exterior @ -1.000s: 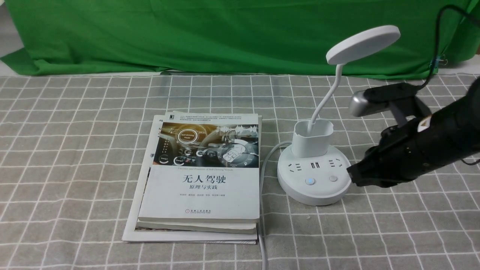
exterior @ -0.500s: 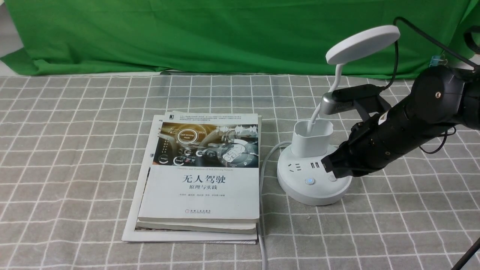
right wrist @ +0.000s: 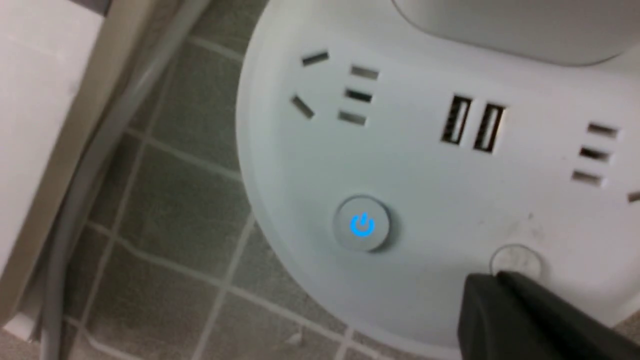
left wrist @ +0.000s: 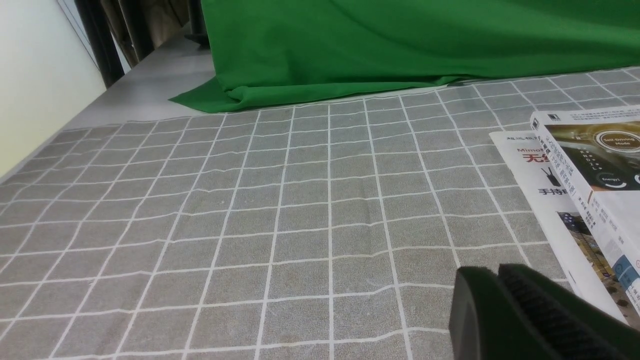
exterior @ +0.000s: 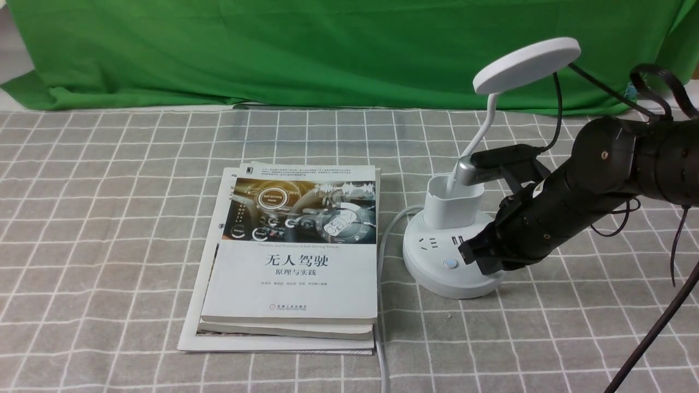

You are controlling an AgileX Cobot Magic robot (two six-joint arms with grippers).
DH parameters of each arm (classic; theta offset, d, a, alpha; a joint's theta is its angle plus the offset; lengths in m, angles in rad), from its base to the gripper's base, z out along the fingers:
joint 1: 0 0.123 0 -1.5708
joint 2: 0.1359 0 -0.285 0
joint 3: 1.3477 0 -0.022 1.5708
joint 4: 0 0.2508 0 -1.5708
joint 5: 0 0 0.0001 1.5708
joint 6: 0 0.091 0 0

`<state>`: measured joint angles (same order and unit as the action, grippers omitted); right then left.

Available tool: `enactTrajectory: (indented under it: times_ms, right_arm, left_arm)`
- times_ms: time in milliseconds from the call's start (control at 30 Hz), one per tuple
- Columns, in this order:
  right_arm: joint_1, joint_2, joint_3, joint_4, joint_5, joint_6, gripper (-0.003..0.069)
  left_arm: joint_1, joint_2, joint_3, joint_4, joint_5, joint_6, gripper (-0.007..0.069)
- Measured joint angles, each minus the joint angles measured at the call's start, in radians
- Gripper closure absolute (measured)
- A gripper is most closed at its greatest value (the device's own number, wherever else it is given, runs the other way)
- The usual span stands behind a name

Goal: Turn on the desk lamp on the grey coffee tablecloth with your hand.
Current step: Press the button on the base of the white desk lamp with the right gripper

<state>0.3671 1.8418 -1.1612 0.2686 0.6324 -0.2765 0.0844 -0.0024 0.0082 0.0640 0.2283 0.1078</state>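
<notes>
The white desk lamp (exterior: 453,256) stands on the grey coffee tablecloth (exterior: 109,218), right of the books, its disc head (exterior: 526,64) unlit. My right gripper (exterior: 471,254) is shut and empty, its tip over the right part of the round base. In the right wrist view the shut tip (right wrist: 492,280) sits at the edge of the plain round button (right wrist: 516,260); whether it touches is unclear. The power button (right wrist: 362,224) glows blue beside it. My left gripper (left wrist: 492,272) is shut and empty, low over the cloth, far from the lamp.
A stack of books (exterior: 292,256) lies left of the lamp, also in the left wrist view (left wrist: 590,165). The lamp's grey cord (exterior: 382,305) runs between books and base toward the front edge. A green cloth (exterior: 306,49) hangs at the back.
My right arm has moved left and lower, from beside the lamp's base to over it; its tip now covers the right button. The lamp head stays unlit.
</notes>
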Motion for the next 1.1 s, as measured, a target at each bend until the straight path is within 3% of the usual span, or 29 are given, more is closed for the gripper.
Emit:
enactTrajectory:
  times_ms: [267, 733, 1100]
  right_arm:
    - [0.006, -0.05, 0.001, -0.003, -0.077, 0.0, 0.0627]
    - [0.006, 0.026, -0.009, 0.012, -0.075, 0.0, 0.0627]
    - [0.007, -0.168, 0.013, 0.004, -0.066, 0.001, 0.0627]
  left_arm:
    - [0.0, 0.0, 0.0, 0.0, 0.0, -0.001, 0.0606]
    - [0.0, 0.0, 0.0, 0.0, 0.0, -0.001, 0.0606]
    - [0.0, 0.0, 0.0, 0.0, 0.0, 0.0, 0.0606]
